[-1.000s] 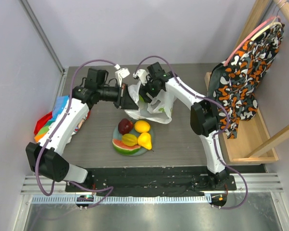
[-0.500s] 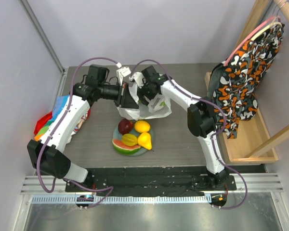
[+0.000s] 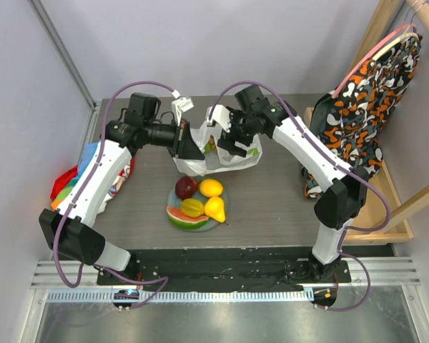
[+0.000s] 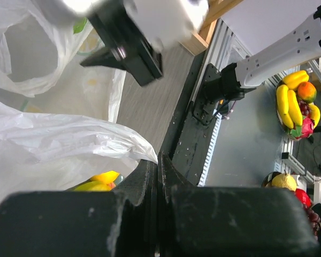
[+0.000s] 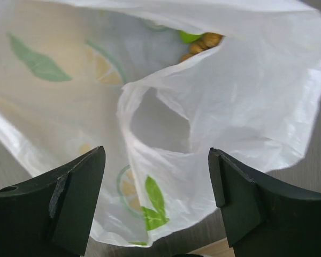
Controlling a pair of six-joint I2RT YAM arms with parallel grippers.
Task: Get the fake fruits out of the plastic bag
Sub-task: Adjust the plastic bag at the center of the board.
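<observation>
- Grey wood-grain desk [image 3: 272, 200] fills the cell. The plastic bag [image 3: 225, 161] sits slumped at 12 o'clock from the plate [image 3: 169, 201], where a dark red apple [image 3: 186, 187], a watermelon slice [image 3: 184, 216] and yellow pieces [image 3: 211, 188] already lie.
- Left tool [image 4: 158, 166] is clenched on a fold of the bag's film at the bag's 9 o'clock side.
- Right tool [image 5: 157, 187] is released, its jaws wide, facing a handle loop [image 5: 158, 126] from 3 o'clock and touching nothing.
- Deep in the bag's mouth, a tan-brown bunch [image 5: 203, 43] and a green piece [image 5: 188, 36] show.
- The film looks thin, limp and slick, so it will probably crumple and slide. A loop or the mouth rim looks like the surest hold.
- The fruits look light, hard and glossy, and likely to squirt out of a pinch. Best to take the knobbly bunch across its middle.
</observation>
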